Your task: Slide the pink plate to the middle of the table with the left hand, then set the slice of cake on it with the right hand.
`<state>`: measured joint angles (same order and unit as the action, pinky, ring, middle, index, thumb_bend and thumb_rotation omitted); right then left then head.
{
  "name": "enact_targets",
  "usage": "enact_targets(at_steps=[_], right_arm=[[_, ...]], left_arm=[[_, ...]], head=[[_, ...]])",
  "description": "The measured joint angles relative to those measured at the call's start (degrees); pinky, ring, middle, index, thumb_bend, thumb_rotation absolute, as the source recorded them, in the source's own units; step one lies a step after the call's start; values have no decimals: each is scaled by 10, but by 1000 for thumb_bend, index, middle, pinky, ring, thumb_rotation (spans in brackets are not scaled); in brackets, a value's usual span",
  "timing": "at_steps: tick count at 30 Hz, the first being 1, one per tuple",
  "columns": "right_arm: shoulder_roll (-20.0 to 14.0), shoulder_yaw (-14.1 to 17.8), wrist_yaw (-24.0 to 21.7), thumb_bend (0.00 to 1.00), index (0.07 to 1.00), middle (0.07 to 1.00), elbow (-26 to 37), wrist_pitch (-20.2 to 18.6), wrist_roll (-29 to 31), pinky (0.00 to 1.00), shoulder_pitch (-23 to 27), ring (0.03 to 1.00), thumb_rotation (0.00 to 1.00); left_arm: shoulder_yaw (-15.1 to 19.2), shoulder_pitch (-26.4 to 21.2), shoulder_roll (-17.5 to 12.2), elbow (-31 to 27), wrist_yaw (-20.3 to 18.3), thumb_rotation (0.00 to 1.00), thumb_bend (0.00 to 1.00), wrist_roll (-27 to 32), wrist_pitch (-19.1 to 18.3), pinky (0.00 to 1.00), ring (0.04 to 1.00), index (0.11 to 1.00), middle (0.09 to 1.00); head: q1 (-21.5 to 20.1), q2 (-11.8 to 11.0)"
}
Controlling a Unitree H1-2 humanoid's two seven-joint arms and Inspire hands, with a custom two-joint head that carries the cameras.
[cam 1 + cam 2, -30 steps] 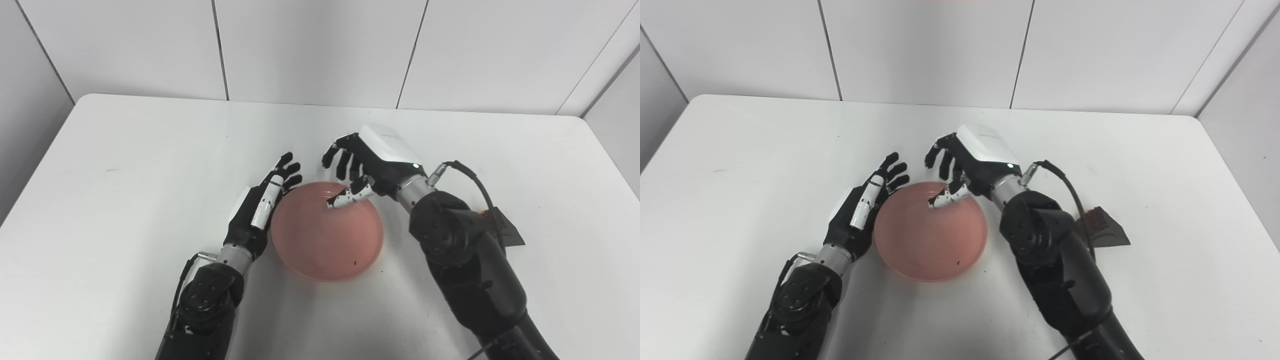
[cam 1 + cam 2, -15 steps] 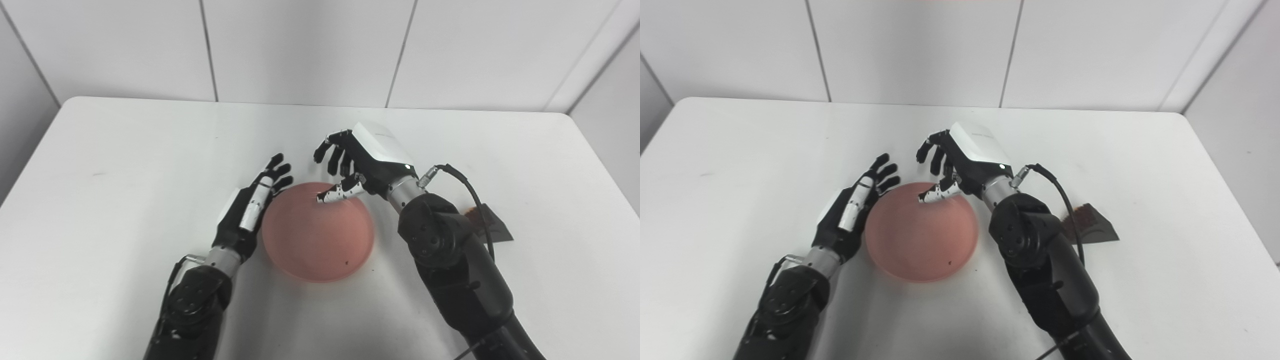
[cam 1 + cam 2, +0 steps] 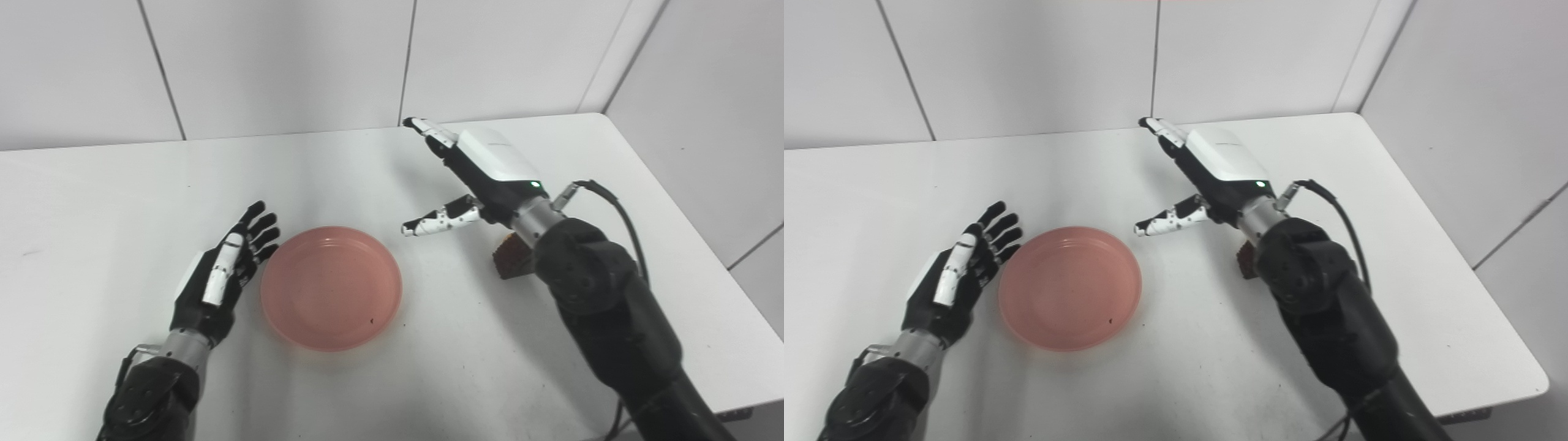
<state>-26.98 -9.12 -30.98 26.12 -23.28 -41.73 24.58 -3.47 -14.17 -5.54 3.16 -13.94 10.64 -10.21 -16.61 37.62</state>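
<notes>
The pink plate (image 3: 331,286) lies empty on the white table (image 3: 122,184). My left hand (image 3: 220,275) is open, fingers straight, resting just left of the plate's rim. My right hand (image 3: 471,177) is open and raised above the table, right of the plate, thumb pointing toward it. The brown slice of cake (image 3: 511,258) sits on the table below and behind my right wrist, mostly hidden by the forearm; it also shows in the right eye view (image 3: 1246,260).
The table's right edge (image 3: 692,245) and far right corner lie close to my right arm. A white panelled wall (image 3: 275,61) runs along the back.
The camera has swung to the right. My right hand has lifted off the plate's far rim, opened its fingers and moved right, toward the cake. The left hand stays beside the plate.
</notes>
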Motion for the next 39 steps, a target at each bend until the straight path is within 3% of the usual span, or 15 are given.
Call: enact_targets(at_steps=[4, 12, 18, 25, 30, 39], right_arm=[[-41, 39, -16, 1000, 996, 995, 26, -4, 12, 739, -27, 912, 431], [-88, 95, -26, 1000, 974, 981, 20, -4, 71, 860, -68, 949, 339], [-107, 95, -37, 1000, 961, 967, 6, -14, 83, 851, -72, 941, 362], [-119, 104, -88, 1000, 927, 926, -2, -32, 80, 827, -76, 907, 362], [-120, 106, -113, 1000, 917, 921, -24, -33, 75, 815, -76, 899, 298], [-121, 88, -137, 1000, 930, 940, -83, -34, 84, 846, -62, 912, 273]], left_arm=[[10, 1, -1, 2, -7, 953, 418, 9, 2, 875, 905, 902, 916], [13, 2, -15, 10, -24, 968, 426, 11, 12, 877, 908, 918, 922], [16, 1, -17, 13, -26, 958, 432, 15, 15, 874, 906, 913, 920], [17, 2, -18, 12, -26, 966, 433, 15, 15, 880, 911, 918, 924], [17, 2, -18, 12, -26, 965, 432, 15, 15, 880, 909, 919, 926], [18, 2, -19, 10, -26, 959, 426, 15, 15, 875, 909, 918, 923]], head=[[-11, 4], [-19, 8], [-20, 9], [-20, 11], [-19, 11], [-19, 16]])
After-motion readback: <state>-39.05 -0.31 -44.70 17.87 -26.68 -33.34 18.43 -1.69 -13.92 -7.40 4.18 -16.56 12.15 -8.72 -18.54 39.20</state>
